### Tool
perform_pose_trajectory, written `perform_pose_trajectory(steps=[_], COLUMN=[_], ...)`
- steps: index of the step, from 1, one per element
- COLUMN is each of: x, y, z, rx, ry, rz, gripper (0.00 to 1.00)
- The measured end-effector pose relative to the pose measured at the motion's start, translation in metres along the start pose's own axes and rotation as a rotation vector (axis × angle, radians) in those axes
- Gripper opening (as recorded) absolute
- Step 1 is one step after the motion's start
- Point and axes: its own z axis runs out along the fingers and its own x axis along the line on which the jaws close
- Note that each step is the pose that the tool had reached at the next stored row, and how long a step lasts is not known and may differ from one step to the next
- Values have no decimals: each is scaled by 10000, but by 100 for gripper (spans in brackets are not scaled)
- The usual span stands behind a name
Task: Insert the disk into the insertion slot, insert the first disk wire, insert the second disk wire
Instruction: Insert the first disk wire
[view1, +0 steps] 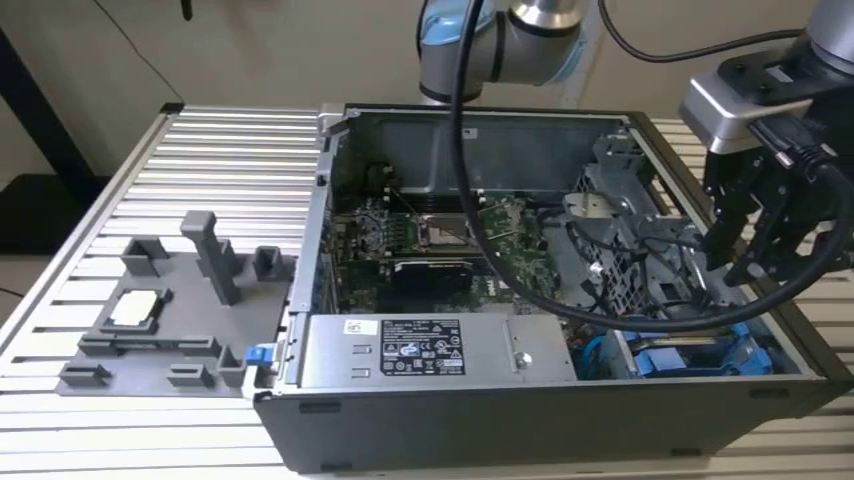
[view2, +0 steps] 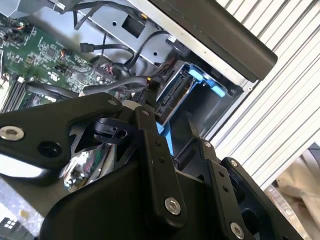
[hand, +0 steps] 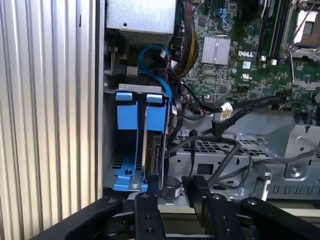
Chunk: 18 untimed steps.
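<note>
The disk (hand: 151, 147) stands on edge inside the insertion slot (hand: 131, 172), a grey cage with blue end tabs (hand: 126, 116) at the case's front corner on the exterior view's right. In the second wrist view the disk (view2: 172, 97) sits in its blue carrier (view2: 202, 79). My gripper (view1: 758, 250) hangs above that corner, apart from the cage. Its black fingers (hand: 151, 186) are spread, so the gripper (hand: 172, 184) is open and holds nothing. A loose black wire with a black connector (hand: 223, 112) lies over the perforated cage beside the slot. A blue cable (hand: 159, 56) loops toward the disk.
The open computer case (view1: 534, 420) rests on a slatted metal table (view1: 227, 160). A grey power supply box (view1: 420, 350) lies along the front, with the green motherboard (view1: 441, 235) behind it. A grey fixture tray (view1: 160, 320) is at the exterior view's left. Black cables cross the perforated cage (hand: 235, 150).
</note>
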Motion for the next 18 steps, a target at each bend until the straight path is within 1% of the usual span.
perform_pose_trajectory(steps=[3,4,5,8,11,18], x=[-33,-45,-56,-80,-86,-86], y=[2,2,1,3,6,8], z=[28,35,38,44,49,53], rx=[173,216,232,250,266,267], ry=[-24,-32,-37,-53,-58,-61], rz=[-240,-298,-340,-448,-505,-535], gripper=[41,41,41,41,41,41])
